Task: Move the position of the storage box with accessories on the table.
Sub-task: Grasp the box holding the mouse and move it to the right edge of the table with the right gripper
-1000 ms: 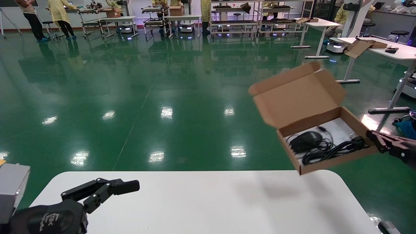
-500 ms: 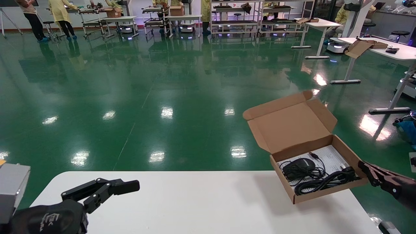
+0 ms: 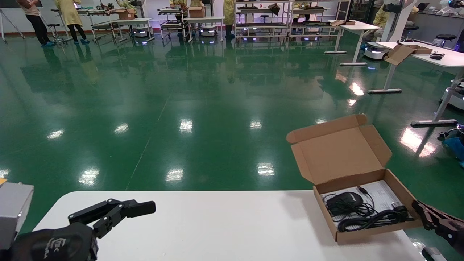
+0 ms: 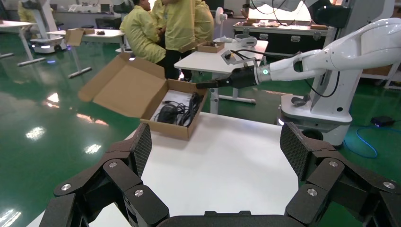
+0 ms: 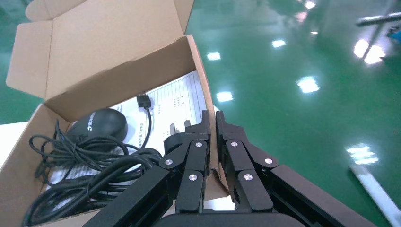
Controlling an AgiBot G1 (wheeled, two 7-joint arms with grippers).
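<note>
Your right gripper [image 5: 212,124] is clenched on the box [image 3: 362,232] wall at the counter's [image 3: 217,228] right edge, left gripper [image 3: 119,212] released, parked.

Robot lab hall; glossy green floor [image 3: 181,90]; shelving racks [image 3: 261,18]; yellow-gowned staff [image 3: 69,14]

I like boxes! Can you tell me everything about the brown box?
The box is shallow brown corrugated cardboard with a hinged lid that stands open and leans back, side tabs splayed. Inside lie a black mouse with its thin cord, a thicker black cable and a white printed sheet. It is at the table's far right corner, though whether any of it rests on the top cannot be told. The right gripper is shut on its side wall, one finger inside and one outside.
</note>
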